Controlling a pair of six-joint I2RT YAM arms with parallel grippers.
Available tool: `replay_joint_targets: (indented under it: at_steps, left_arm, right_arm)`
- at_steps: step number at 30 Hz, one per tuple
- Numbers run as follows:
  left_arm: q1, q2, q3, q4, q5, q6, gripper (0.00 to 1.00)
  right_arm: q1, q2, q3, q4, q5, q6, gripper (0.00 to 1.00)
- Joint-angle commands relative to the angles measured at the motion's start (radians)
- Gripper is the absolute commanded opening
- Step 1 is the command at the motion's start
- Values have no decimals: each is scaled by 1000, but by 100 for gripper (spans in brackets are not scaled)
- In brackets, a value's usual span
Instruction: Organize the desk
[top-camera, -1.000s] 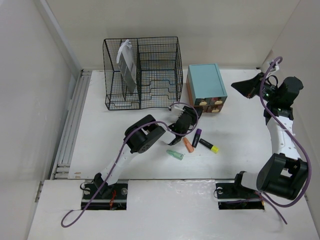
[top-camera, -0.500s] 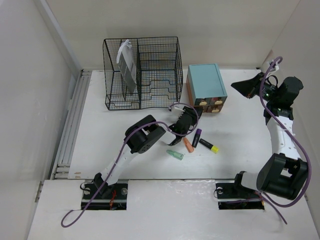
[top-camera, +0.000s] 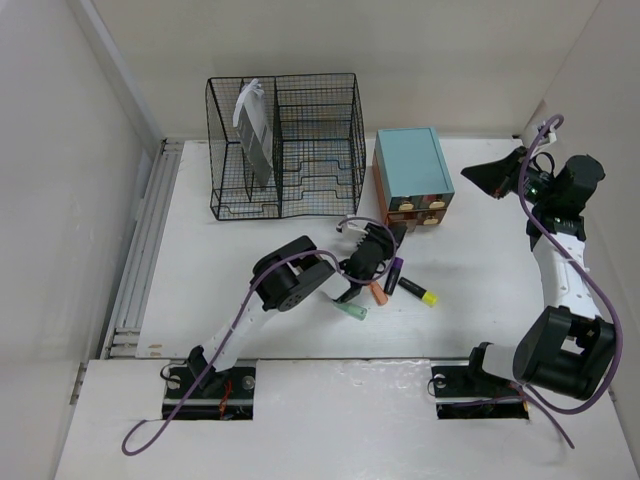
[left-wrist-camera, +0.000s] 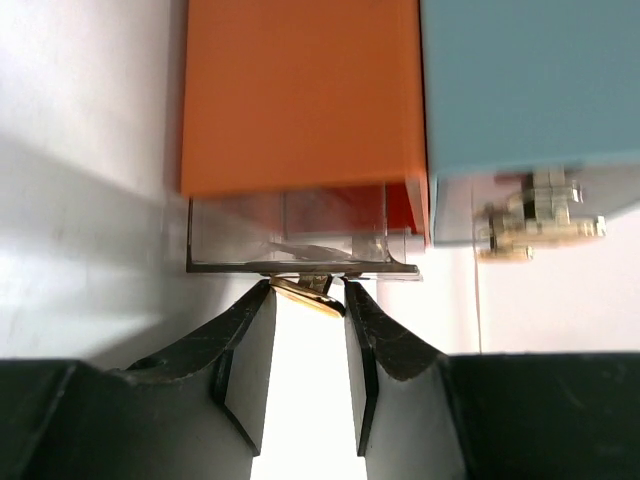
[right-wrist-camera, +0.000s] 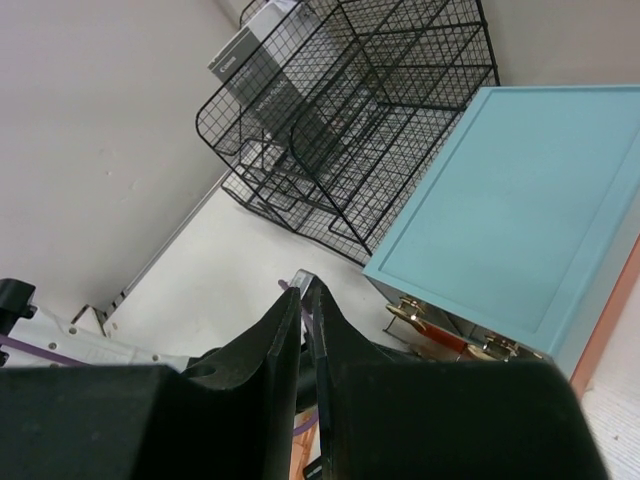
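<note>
From above, our left gripper has drawn back down-frame from the teal-topped orange-sided drawer box at the back of the flat white matte desk, right of centre. In the left wrist view, its jaws clamp the brass drawer handle dead ahead, and we judge the pull runs down-frame. In the right wrist view, the right gripper has its jaws together and empty, well apart from the box.

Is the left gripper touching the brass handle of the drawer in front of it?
Touching. The left wrist view shows the brass handle pinched between the fingertips of the left gripper, with no gap on either side.
</note>
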Motion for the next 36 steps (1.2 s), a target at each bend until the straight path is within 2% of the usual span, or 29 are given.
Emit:
replay_joint_targets:
  at_steps: [1,9,18,19,22,23,24,27,31,36]
  left_arm:
    - [-23,-61,-68,45,13,16,13]
    - [-89,-93,-154,89,33,38,12]
    - [-110,-102,-213,114,43,28,12]
    - [-110,-114,-213,114,43,28,21]
    - [-110,-139,-222,88,43,50,41]
    - [-110,-139,-222,79,43,50,52]
    - [-110,-151,-222,68,43,60,55]
    - [-110,-174,-242,68,43,88,64]
    - [-110,-223,-269,68,52,125,65]
    - [-121,-349,-383,88,52,180,65]
  right_arm:
    - [-8,-30,2,73,-17,11,16]
    - [-8,-39,-7,82,-17,20,16]
    - [-8,-39,-7,82,-17,20,16]
    - [-8,-39,-7,82,-17,20,16]
    - [-8,-39,-7,91,-17,20,16]
    - [-8,-39,-7,91,-17,20,16]
    - [-8,-39,-7,91,-17,20,16]
    - [-8,-39,-7,91,-26,20,16]
    - [-8,-39,-7,91,-35,20,18]
    - [-8,-39,-7,91,-70,-12,23]
